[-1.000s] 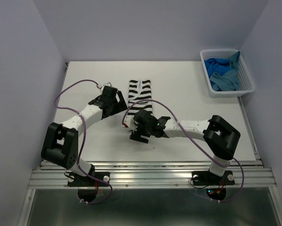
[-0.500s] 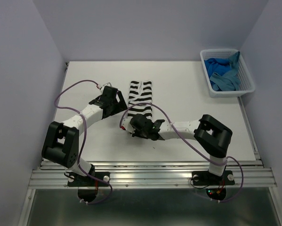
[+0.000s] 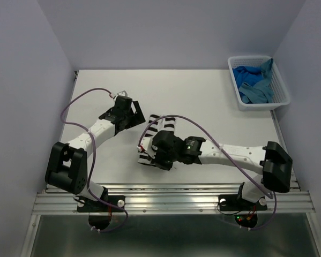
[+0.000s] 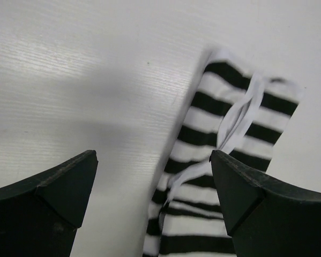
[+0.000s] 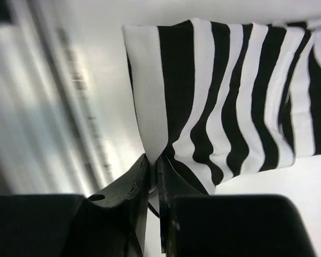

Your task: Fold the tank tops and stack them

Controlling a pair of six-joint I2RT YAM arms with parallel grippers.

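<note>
The black-and-white striped tank top [image 3: 161, 123] lies folded into a narrow strip in the middle of the table. My right gripper [image 3: 150, 156] is shut on its near end, and the arm covers the middle of the strip. In the right wrist view the fingers pinch a white edge of the striped fabric [image 5: 230, 96] at the gripper [image 5: 155, 166]. My left gripper [image 3: 130, 114] hangs open just left of the strip's far end. Its wrist view shows the striped top [image 4: 230, 155] and its white straps partly between the wide-spread gripper [image 4: 152, 176]. A royal blue top [image 3: 244, 75] and a teal top [image 3: 261, 90] lie crumpled in the basket.
The white lattice basket [image 3: 262, 106] stands at the back right corner. Purple cables loop over both arms. A metal rail [image 3: 171, 201] runs along the table's near edge, and grey walls close in both sides.
My right gripper has shut on the striped top's near end and drawn the strip toward the near edge. The right arm has stretched out flatter. The left gripper stays open and has barely moved.
</note>
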